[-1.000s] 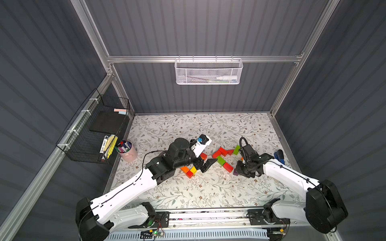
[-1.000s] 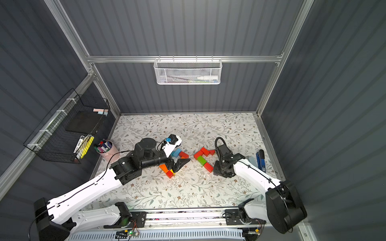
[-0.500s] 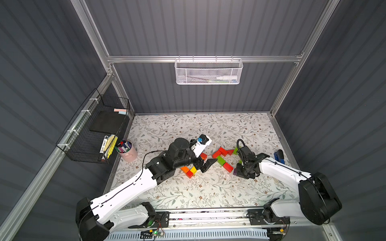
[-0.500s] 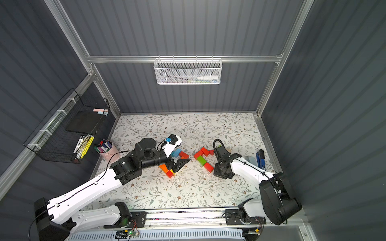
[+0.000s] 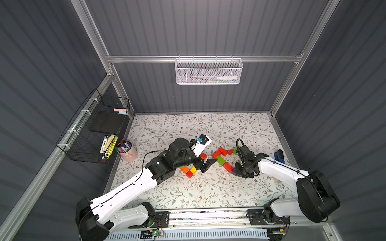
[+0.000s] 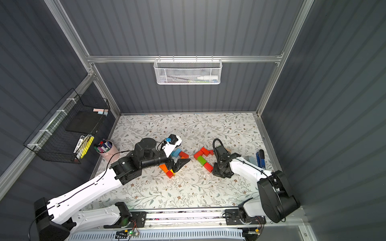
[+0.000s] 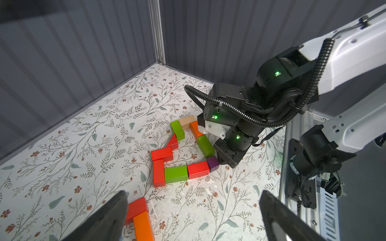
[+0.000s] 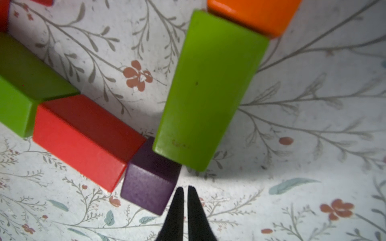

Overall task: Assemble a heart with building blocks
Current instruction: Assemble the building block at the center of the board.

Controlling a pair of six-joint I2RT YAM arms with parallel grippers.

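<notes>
Forming a nearly complete heart, the building blocks (image 7: 176, 173) loop toward the surface's right edge; right pincer (image 8: 183, 189), tips together and empty, sits beside the purple cube (image 8: 146, 187). Left pincer (image 7: 193, 200) gapes above loose blocks (image 5: 190, 171) yet unplaced.

Block outline (image 5: 221, 160) sits right of centre on the table (image 5: 188, 129), loose blocks (image 5: 189, 173) just left of it; right gripper (image 8: 183, 188) just beside its near corner cube (image 8: 149, 183); pen cup (image 5: 127, 152) far left, stapler (image 5: 278, 155) far right.
</notes>
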